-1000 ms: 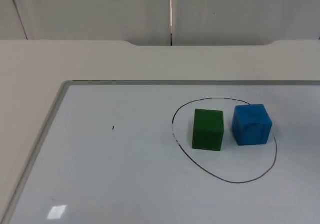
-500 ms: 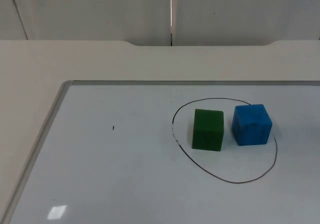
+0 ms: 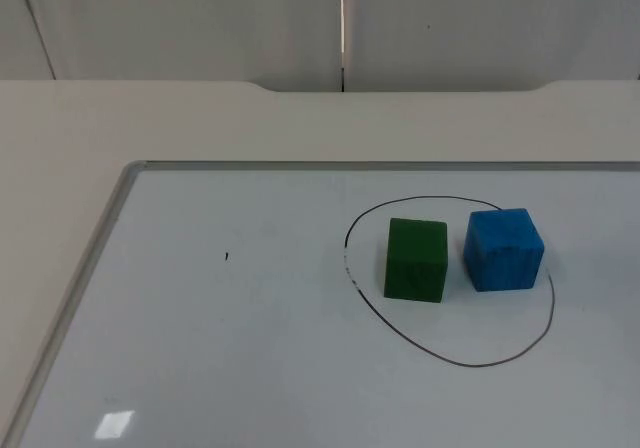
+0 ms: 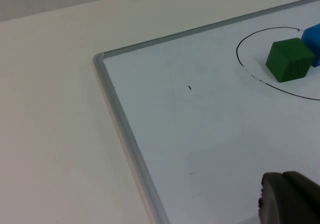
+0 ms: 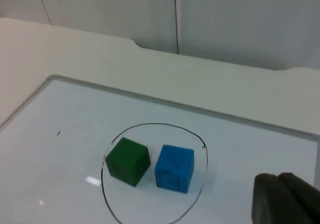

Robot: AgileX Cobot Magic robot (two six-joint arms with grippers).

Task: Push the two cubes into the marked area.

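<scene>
A green cube (image 3: 416, 259) and a blue cube (image 3: 503, 249) stand side by side, a narrow gap between them, inside a hand-drawn black oval (image 3: 470, 365) on the whiteboard (image 3: 250, 348). The blue cube sits close to the oval's right line. In the right wrist view the green cube (image 5: 127, 161) and blue cube (image 5: 174, 168) lie ahead inside the oval (image 5: 103, 184), with the right gripper (image 5: 282, 199) well back from them. The left gripper (image 4: 290, 199) hangs over the board far from the green cube (image 4: 290, 59) and the blue cube (image 4: 312, 36).
The whiteboard's grey frame (image 3: 90, 268) runs along its left and far sides, with cream table top (image 3: 200, 118) beyond it up to the grey partition wall (image 3: 200, 18). A tiny black mark (image 3: 226, 257) is on the board left of the oval.
</scene>
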